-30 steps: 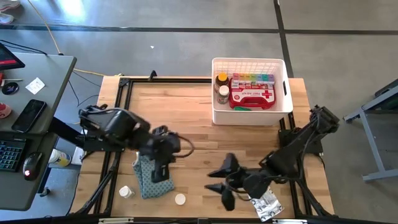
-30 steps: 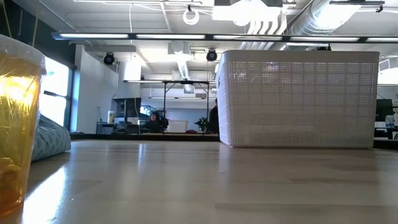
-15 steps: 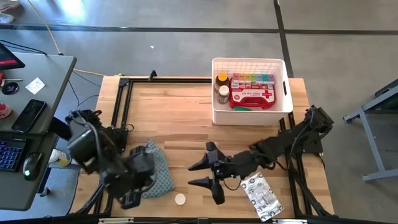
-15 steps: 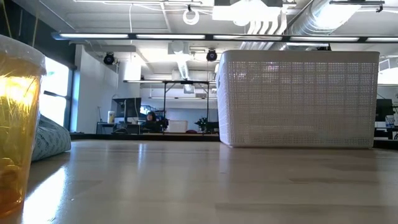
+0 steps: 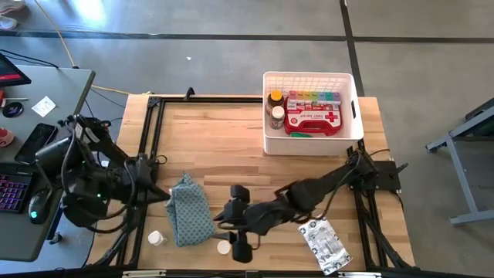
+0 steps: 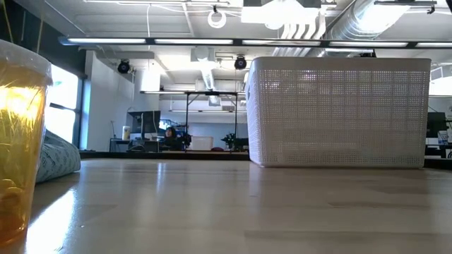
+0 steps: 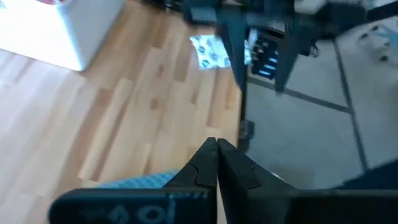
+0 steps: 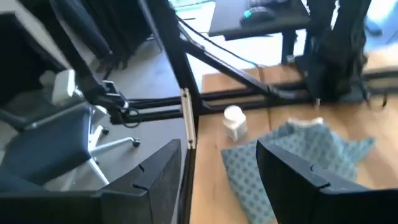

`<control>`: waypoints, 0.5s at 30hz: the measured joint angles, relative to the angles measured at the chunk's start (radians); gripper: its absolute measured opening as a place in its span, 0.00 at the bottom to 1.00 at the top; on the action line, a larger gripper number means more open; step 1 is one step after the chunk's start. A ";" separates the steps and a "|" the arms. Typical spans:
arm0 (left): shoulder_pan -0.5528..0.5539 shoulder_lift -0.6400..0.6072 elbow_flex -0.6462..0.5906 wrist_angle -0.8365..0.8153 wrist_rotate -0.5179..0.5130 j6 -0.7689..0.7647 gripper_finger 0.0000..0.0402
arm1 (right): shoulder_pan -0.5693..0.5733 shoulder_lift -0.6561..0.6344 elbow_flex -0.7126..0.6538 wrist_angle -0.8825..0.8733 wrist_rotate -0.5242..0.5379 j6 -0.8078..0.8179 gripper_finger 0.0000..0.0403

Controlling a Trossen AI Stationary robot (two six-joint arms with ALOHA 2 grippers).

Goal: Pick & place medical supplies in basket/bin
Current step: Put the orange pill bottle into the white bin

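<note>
From above, the white bin [image 5: 312, 113] is seen at the table's far edge, the red first-aid case [image 5: 312, 120] inside it. The right gripper [image 5: 234, 224] is spread open near the patterned cloth [image 5: 189, 218]. In the left wrist view, the left gripper [image 7: 217, 163] is pressed closed, empty.

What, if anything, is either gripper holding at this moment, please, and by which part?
Nothing. The left gripper is shut and empty, over the table's left side; the right gripper is open above the white roll, gripping nothing.
</note>
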 joint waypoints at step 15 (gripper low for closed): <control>0.010 -0.293 -0.384 0.290 -0.177 0.256 0.11 | 0.001 0.003 -0.308 0.196 -0.049 0.169 0.49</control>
